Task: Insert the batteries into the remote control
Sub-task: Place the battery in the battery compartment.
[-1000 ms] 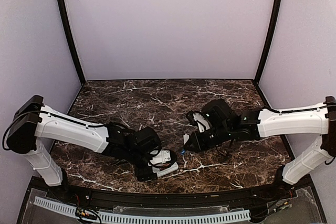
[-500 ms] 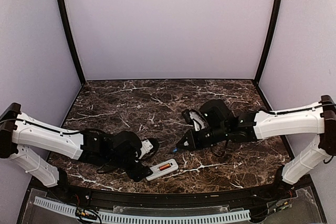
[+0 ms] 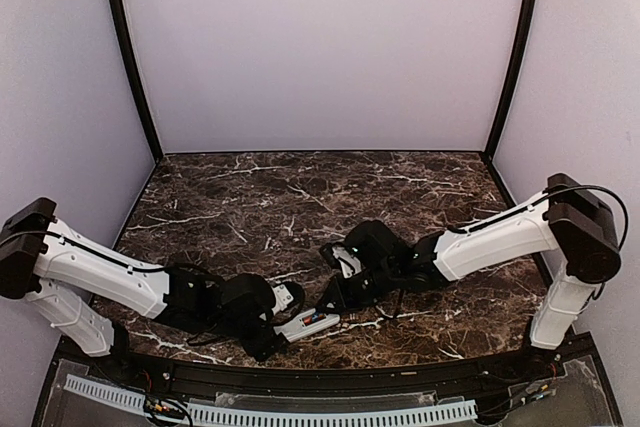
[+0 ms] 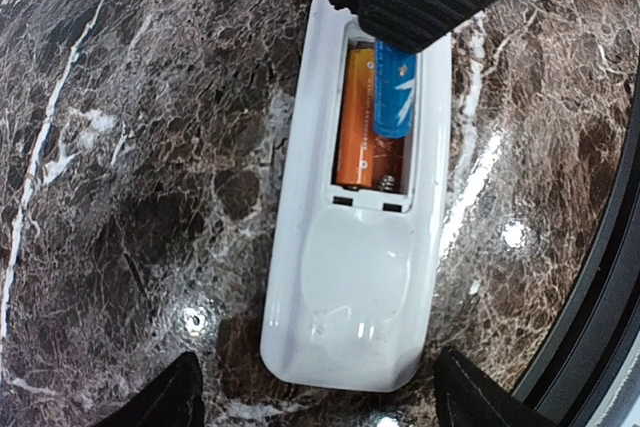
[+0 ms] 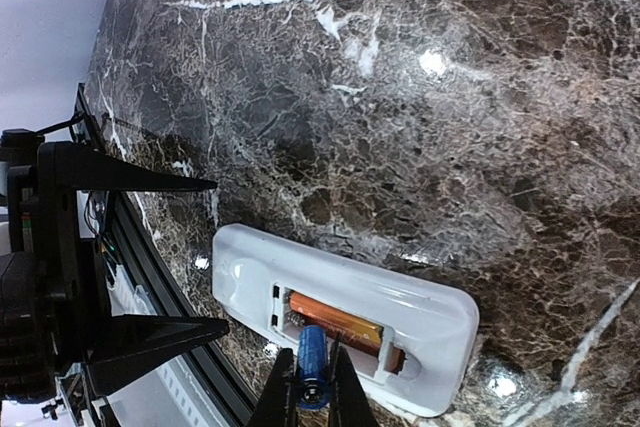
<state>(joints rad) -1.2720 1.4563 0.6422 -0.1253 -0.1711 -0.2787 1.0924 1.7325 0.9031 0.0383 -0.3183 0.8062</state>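
The white remote control [image 4: 355,247] lies back-up on the marble near the front edge, its battery bay open; it also shows in the top view [image 3: 307,324] and the right wrist view [image 5: 340,317]. The orange-red battery [image 4: 357,117] lies in the bay [image 5: 340,319]. My right gripper [image 5: 312,387] is shut on the blue battery [image 5: 311,364], held tilted over the bay's empty slot [image 4: 395,92]. My left gripper [image 4: 318,402] is open, its fingertips [image 4: 170,402] on either side of the remote's near end without touching it.
The dark marble table [image 3: 300,197] ends at a black front rail [image 4: 600,327] just in front of the remote. The two arms meet close together at the front middle [image 3: 300,312]. Pale walls enclose the back and sides.
My right gripper has moved down-left with the blue battery to the remote's bay. My left gripper stayed open, shifted a little, and now straddles the remote's near end.
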